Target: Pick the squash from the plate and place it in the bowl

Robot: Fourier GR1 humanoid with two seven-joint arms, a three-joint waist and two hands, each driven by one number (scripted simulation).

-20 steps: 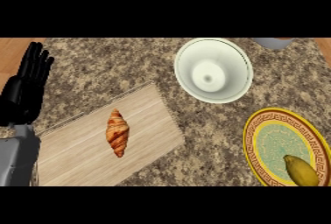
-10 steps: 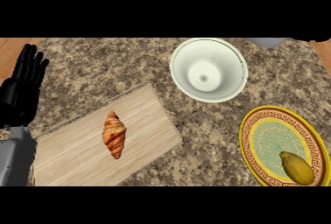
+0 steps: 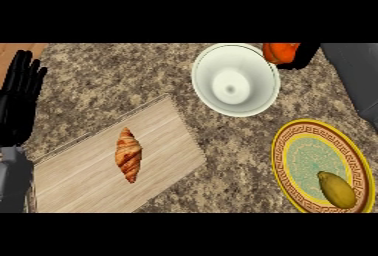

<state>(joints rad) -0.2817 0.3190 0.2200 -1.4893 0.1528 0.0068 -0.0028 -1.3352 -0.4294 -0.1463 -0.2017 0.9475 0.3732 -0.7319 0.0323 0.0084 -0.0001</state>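
A yellow fruit (image 3: 337, 189) lies on the lower right part of a round plate (image 3: 285, 150) with a yellow and brown patterned rim, at the counter's right. The white bowl (image 3: 205, 95) stands empty, above and left of the plate. My left hand (image 3: 18, 95) rests open at the left edge, fingers up, far from both. My right hand holds the orange squash at the top right.
A croissant (image 3: 128, 154) lies on a wooden cutting board (image 3: 81, 180) at the lower left. The orange squash is held just right of the bowl's upper rim. My grey right arm fills the upper right corner. Speckled stone counter (image 3: 133, 75) lies between them.
Everything has slid left in the picture as the view shifted. The orange squash and my grey right arm have come into view. The left hand stays at rest.
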